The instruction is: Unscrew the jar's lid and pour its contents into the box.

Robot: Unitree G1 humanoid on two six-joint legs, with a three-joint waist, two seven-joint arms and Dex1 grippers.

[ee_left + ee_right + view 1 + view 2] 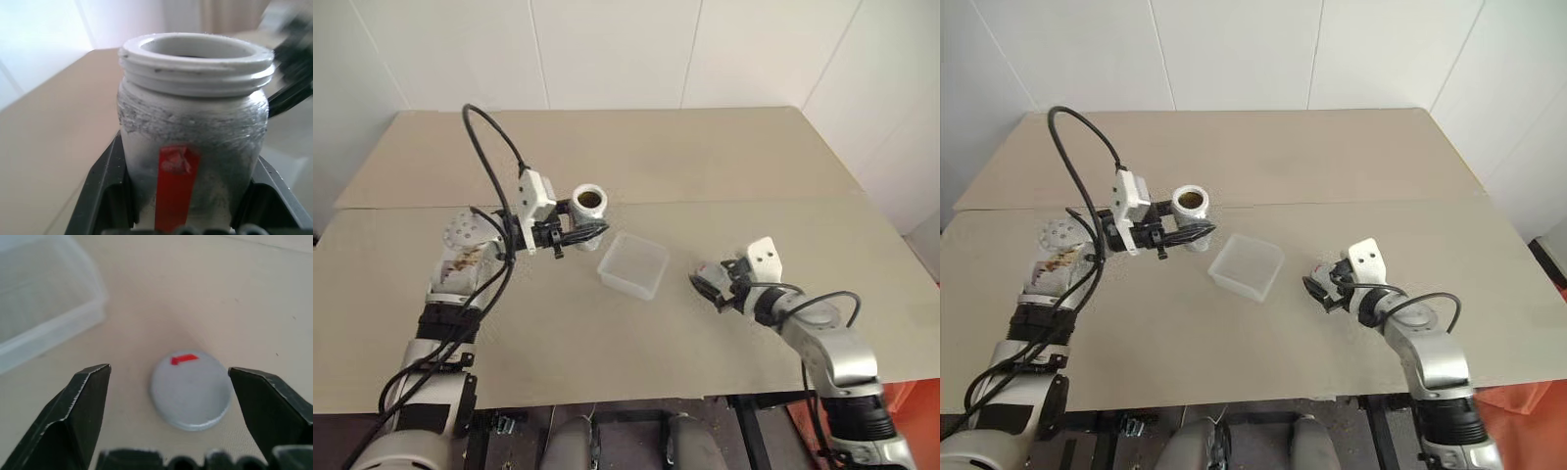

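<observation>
1. At centre left of the left eye view, the left gripper (579, 233) pinches the jar (589, 212) upright above the table (724, 157), mouth open; a slack pinch during tipping could let it slide out.
2. Inside the mouth the brown contents (590, 200) show; tipped too early or too fast, they could land on the table, since the box (633, 264) sits just right of and below the jar, not under it.
3. At lower right, the right gripper (168, 382) stands spread around the lid (191, 389), which lies flat on the table; a careless sweep could knock it off or nudge the box.
</observation>
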